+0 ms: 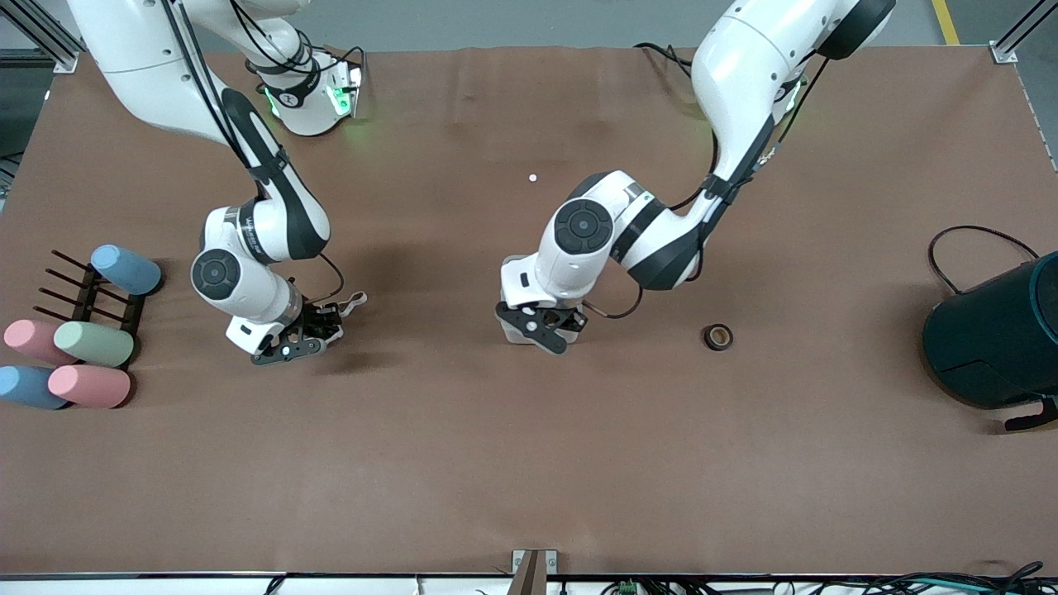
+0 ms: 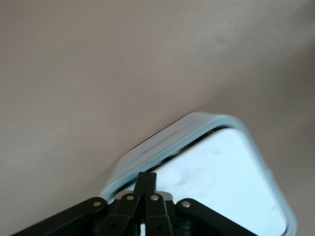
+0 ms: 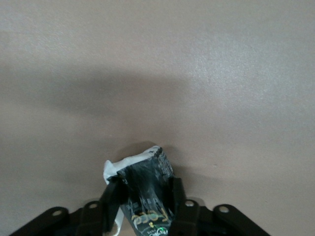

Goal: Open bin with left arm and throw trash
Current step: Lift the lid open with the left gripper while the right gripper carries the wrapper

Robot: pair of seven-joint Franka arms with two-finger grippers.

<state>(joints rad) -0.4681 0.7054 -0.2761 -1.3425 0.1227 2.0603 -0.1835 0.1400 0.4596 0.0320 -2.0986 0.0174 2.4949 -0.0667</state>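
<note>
The white-grey bin (image 1: 510, 329) stands mid-table, mostly hidden under my left gripper (image 1: 544, 325). In the left wrist view the left gripper (image 2: 146, 179) is shut, its fingertips at the edge of the flat lid (image 2: 221, 182). A dark gap shows between the lid and the bin's rim (image 2: 197, 122). My right gripper (image 1: 326, 321), toward the right arm's end of the table, is closing on the black printed wrapper packet (image 1: 354, 301). The packet (image 3: 145, 184) sticks out between the right gripper's fingers (image 3: 112, 196). The black tape roll (image 1: 717, 336) lies on the mat beside the bin. The rubber band is out of view.
A large dark teal cylinder (image 1: 992, 339) with a black cable (image 1: 975, 235) lies at the left arm's end. A black rack (image 1: 91, 293) with several pastel cups (image 1: 92, 343) sits at the right arm's end. A tiny white speck (image 1: 533, 177) lies farther from the camera than the bin.
</note>
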